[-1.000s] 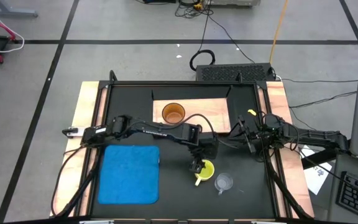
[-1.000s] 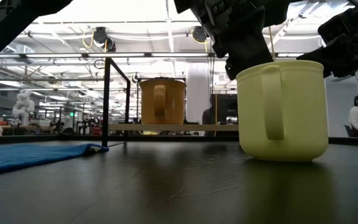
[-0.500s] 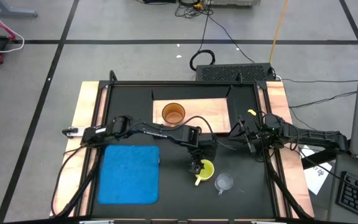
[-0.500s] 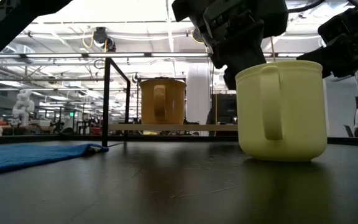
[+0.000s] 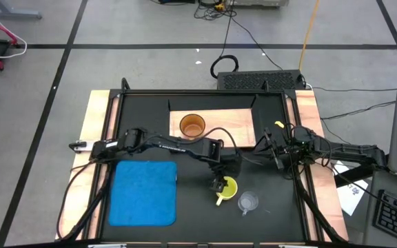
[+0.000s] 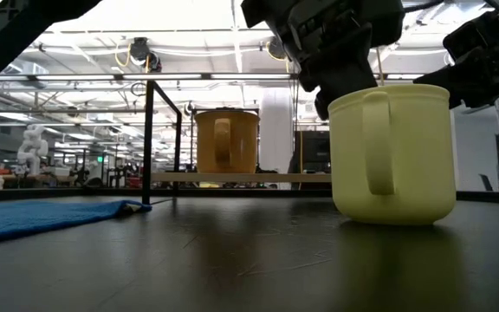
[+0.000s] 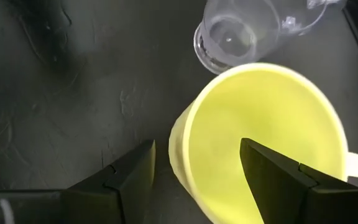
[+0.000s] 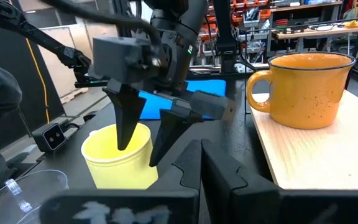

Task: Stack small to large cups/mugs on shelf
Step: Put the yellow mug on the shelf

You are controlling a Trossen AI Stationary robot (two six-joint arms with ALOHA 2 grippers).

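Observation:
The yellow mug (image 5: 227,187) stands upright on its base on the black table, handle (image 5: 220,200) toward the near edge. My left gripper (image 5: 219,184) is open and points down over the mug's left rim. One finger (image 7: 272,174) is inside the mug and one finger (image 7: 132,180) outside, with gaps to the wall (image 7: 180,140). The clear glass cup (image 5: 248,202) stands just right of the mug. The orange-brown mug (image 5: 192,126) stands on the wooden shelf (image 5: 234,124). My right gripper (image 5: 276,153) waits at the table's right, shut.
A blue mat (image 5: 143,193) lies on the table's left half. The shelf's dark brackets (image 6: 149,143) stand at its corners. Bare board (image 8: 309,162) lies to the right of the orange-brown mug. The right arm reaches in across the table's right edge.
My left gripper has come down a little over the yellow mug's rim and stays open. The mug stands where it was.

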